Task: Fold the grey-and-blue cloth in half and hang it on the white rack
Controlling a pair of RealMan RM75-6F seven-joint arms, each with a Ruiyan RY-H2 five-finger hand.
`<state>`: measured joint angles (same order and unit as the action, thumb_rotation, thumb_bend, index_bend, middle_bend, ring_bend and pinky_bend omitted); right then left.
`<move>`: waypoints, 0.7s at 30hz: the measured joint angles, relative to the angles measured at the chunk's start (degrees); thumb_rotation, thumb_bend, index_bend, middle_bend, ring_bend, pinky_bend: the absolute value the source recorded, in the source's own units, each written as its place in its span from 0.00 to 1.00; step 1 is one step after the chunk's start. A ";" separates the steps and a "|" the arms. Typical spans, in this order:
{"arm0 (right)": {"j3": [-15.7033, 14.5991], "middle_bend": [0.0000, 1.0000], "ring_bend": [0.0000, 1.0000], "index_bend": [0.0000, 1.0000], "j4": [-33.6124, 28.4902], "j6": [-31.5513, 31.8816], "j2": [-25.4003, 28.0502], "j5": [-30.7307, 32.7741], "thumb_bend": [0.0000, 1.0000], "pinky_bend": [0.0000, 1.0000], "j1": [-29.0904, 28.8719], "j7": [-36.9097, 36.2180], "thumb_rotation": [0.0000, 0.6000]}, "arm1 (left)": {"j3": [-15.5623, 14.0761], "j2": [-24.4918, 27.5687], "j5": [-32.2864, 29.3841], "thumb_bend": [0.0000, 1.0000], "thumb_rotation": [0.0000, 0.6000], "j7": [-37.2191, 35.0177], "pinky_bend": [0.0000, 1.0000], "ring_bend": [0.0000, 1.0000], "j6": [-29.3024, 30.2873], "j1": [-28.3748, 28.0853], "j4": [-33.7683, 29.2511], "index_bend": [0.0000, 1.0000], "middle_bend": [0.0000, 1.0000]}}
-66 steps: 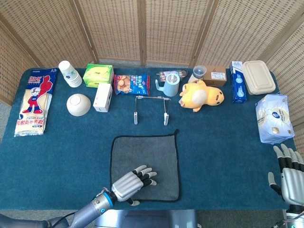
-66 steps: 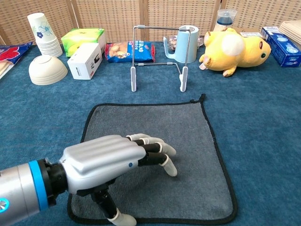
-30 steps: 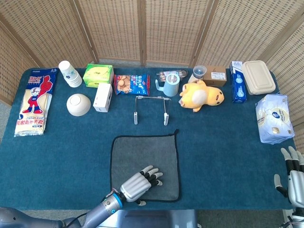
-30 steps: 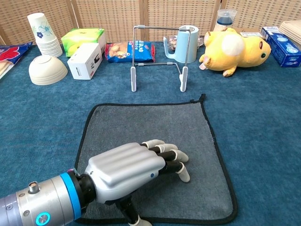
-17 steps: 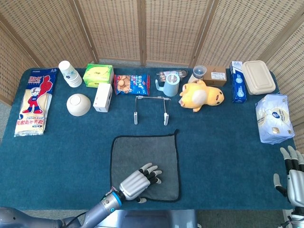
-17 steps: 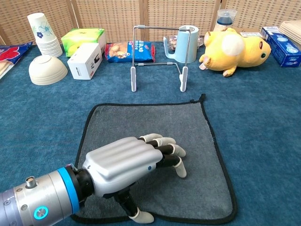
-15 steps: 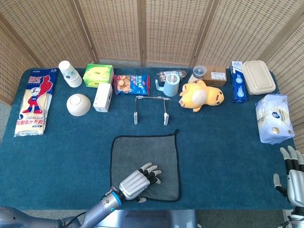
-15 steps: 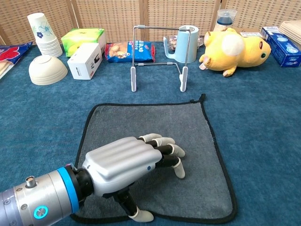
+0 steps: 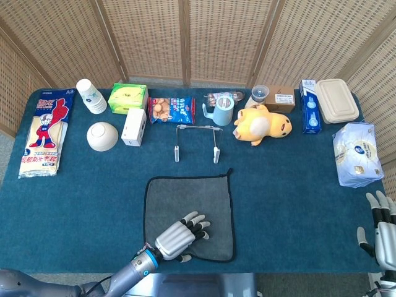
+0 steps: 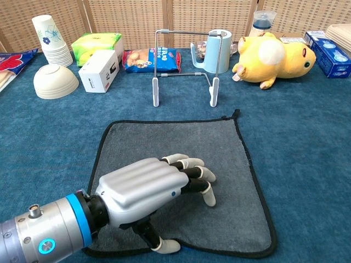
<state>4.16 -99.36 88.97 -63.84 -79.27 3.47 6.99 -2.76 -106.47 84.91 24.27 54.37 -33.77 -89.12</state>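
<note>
Left hand (image 10: 151, 194) laid palm-down on cloth (image 10: 230, 159), fingers (image 10: 189, 163) slightly spread, thumb tucked at near hem. Right hand (image 9: 382, 228) fingers spread, nothing held. Labels unreadable.

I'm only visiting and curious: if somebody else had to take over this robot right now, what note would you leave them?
Left robot hand: resting on the grey cloth, fingers on top, thumb at its near edge, no clear grip yet.
Right robot hand: open, off at the table's right edge, holding nothing.
Cloth: flat and unfolded in front of the white rack, which stands bare.
Done: nothing yet.
Left: fold the cloth in half, then hang it on the rack.
</note>
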 measured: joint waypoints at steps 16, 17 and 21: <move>0.03 0.00 0.00 0.00 0.05 0.40 0.04 -0.14 0.42 0.00 0.33 -0.36 1.00 | -0.27 0.07 0.35 0.44 1.00 0.41 0.03 0.05 1.13 0.15 -0.02 0.29 0.17; 0.03 0.00 0.00 0.00 0.04 0.43 0.03 -0.17 0.42 0.00 0.34 -0.36 1.00 | -0.32 0.10 0.44 0.44 1.00 0.51 0.03 0.05 1.33 0.20 -0.01 0.29 0.17; 0.07 0.00 0.00 0.00 -0.06 0.63 0.11 -0.14 0.42 0.00 0.48 -0.38 1.00 | -0.74 0.47 0.60 0.41 1.00 -0.34 0.02 0.05 1.36 0.32 -0.49 0.29 0.16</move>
<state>4.23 -99.42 89.60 -63.73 -79.40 3.95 6.61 -3.50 -106.01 85.51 23.93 55.73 -33.46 -89.61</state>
